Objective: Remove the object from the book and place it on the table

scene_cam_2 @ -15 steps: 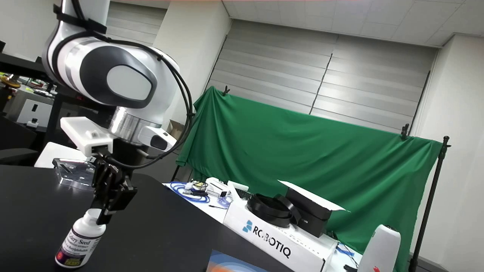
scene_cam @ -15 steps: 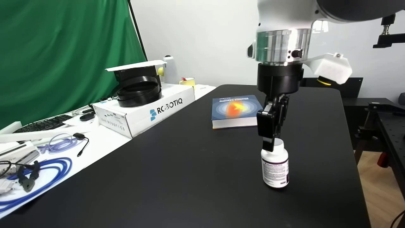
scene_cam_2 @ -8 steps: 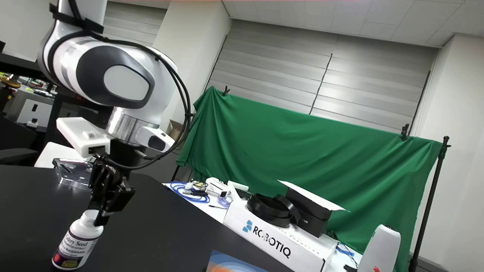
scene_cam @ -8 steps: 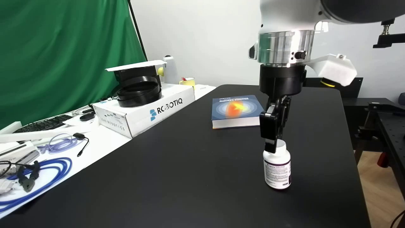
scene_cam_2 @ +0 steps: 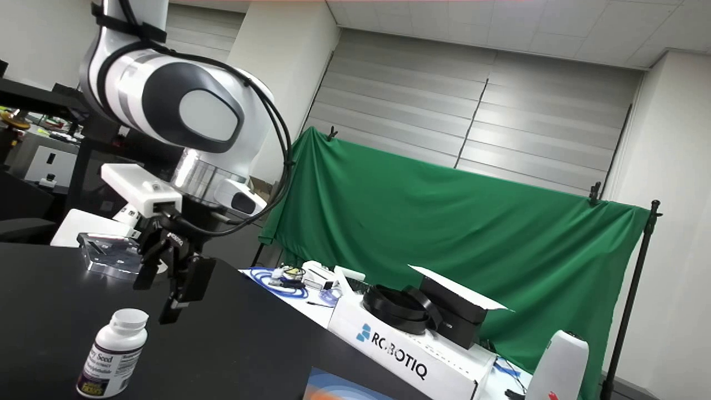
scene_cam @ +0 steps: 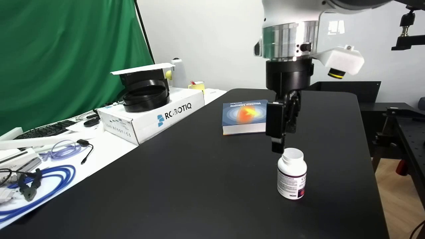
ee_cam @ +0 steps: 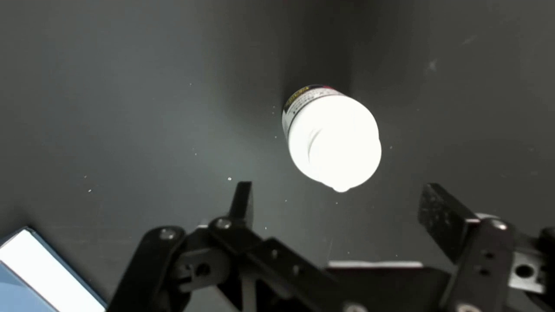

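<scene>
1. Your bottle [scene_cam_2: 111, 361] stands upright on the black table [scene_cam: 186, 186], well apart from the book [scene_cam: 245, 114]. Placement looks done to me, so what probably remains is backing off cleanly.
2. The jaws of your gripper [ee_cam: 336, 206] are spread wide and pinch nothing; the wrist view shows the bottle beyond the fingertips, not between them.
3. Your main risk is a topple. In an exterior view a fingertip [scene_cam: 277, 146] appears just beside the cap [scene_cam: 293, 154]. Swing sideways or dip before gaining height, and you could clip it.
4. If the bottle tips, its round body would likely roll, and the table's edge [scene_cam: 370, 166] is the bad direction.
5. Bringing the jaws together too early, while low, might nudge the cap. The wrist view washes out its rim, so don't judge clearance from there alone.
6. A low retreat towards the book could brush it. The gripper overlaps its cover in an exterior view, but I can't tell how far apart they are in depth.
7. Black cables [scene_cam_2: 288, 163] bow out beside your arm [scene_cam_2: 200, 111]; a large wrist turn might snag or tug them.
</scene>
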{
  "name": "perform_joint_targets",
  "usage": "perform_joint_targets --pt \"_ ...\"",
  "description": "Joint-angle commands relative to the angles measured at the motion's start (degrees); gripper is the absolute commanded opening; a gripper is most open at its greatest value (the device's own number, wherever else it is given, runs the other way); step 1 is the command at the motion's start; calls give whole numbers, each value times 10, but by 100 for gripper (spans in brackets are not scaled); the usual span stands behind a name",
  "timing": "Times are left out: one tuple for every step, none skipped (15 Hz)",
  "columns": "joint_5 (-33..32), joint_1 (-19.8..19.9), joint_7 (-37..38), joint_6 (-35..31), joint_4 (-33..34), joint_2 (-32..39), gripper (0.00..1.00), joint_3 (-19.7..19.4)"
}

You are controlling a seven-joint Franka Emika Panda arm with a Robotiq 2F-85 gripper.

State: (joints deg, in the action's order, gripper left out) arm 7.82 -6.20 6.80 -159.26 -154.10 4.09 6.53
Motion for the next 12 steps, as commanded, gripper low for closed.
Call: perform_joint_targets --pt "-9 7 8 79 38 -44 100 -10" --pt "-8 9 6 97 47 -55 100 -12" --pt "-6 11 4 112 54 -65 100 -14" --pt "-5 12 2 127 60 -75 100 -16" --pt "-1 13 -2 145 65 -84 99 -17" --pt "-2 14 -7 169 69 -92 100 -18" --pt "5 13 -21 208 75 -97 100 -19" --pt "0 12 -6 160 66 -81 100 -15" --pt "1 12 -11 181 68 -89 100 -16" --pt "1 12 -13 190 69 -93 100 -16" --pt "1 12 -13 194 69 -95 100 -16" --pt "1 12 -14 195 69 -95 100 -16"
